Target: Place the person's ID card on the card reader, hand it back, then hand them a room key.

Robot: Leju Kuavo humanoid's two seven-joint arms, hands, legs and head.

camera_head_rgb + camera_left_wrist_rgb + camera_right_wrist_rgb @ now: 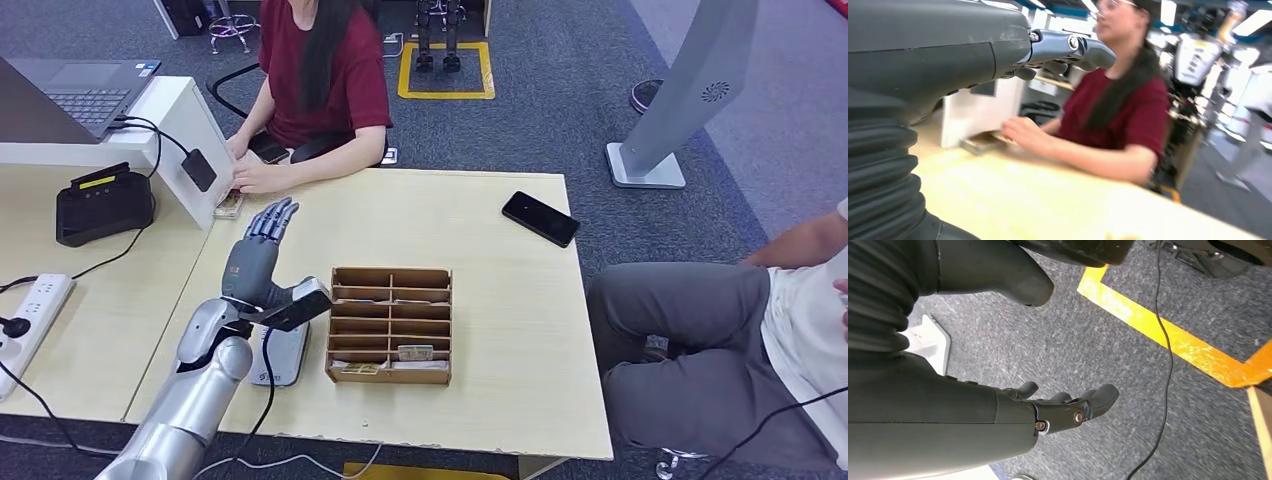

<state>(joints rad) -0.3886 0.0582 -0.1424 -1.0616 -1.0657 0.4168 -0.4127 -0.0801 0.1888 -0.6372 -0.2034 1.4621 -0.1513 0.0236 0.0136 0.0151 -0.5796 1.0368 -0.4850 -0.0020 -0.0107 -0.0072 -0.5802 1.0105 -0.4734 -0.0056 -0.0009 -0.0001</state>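
My left hand is raised above the table with its fingers stretched out and apart, holding nothing; it points toward the person in the dark red shirt. That person's hand rests on the table's far edge, touching a small card beside a white stand. From the left wrist, my left hand is raised short of the same card and the person's hand. A white flat card reader lies under my forearm. My right hand hangs over the carpet, empty, its fingers loosely extended.
A wooden compartment box holding a few cards stands at mid-table. A black phone lies far right. To the left are a black device, a laptop and a power strip. Another person sits at right.
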